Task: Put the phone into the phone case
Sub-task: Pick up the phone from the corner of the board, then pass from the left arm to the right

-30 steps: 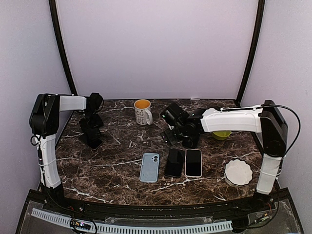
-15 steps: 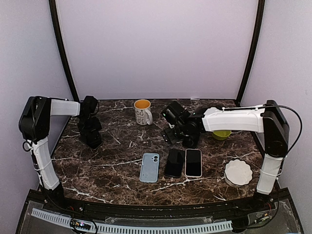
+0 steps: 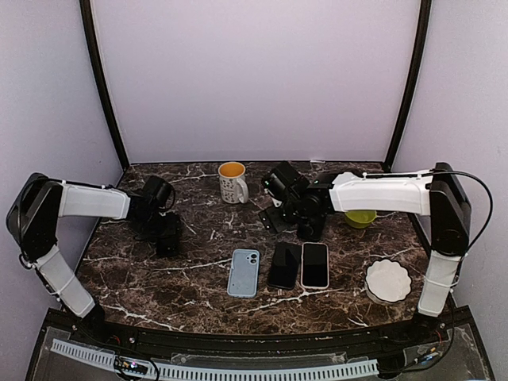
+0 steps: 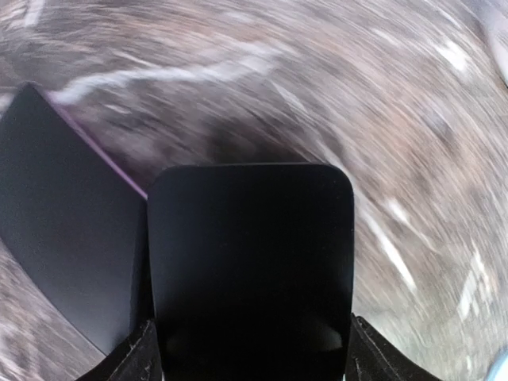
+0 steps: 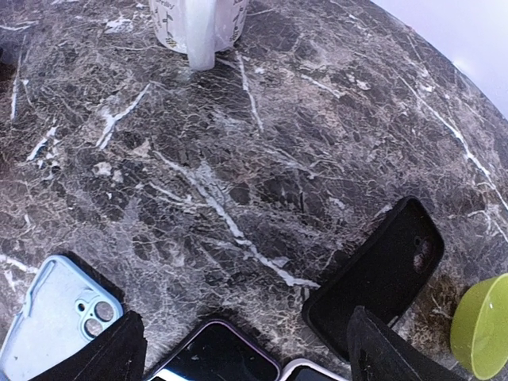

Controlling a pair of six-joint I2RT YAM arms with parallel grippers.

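The right gripper (image 5: 246, 357) hung above the frame's centre, fingers spread wide with nothing between them. The black phone (image 3: 284, 265) lay just below it, the middle of 3 side by side, long axis running top to bottom. The black case (image 3: 311, 231) sat just above-right of the phone. The left gripper (image 3: 168, 240), farther left, held a dark object between its fingers.

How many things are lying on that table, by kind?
Phones: 2 (black phone, pink-rimmed phone)
Phone cases: 2 (black case, light blue case)
Mugs: 1 (white mug)
Dishes: 2 (green bowl, white dish)
Total: 7
Uncounted: dark object between left gripper's fingers, unclear.
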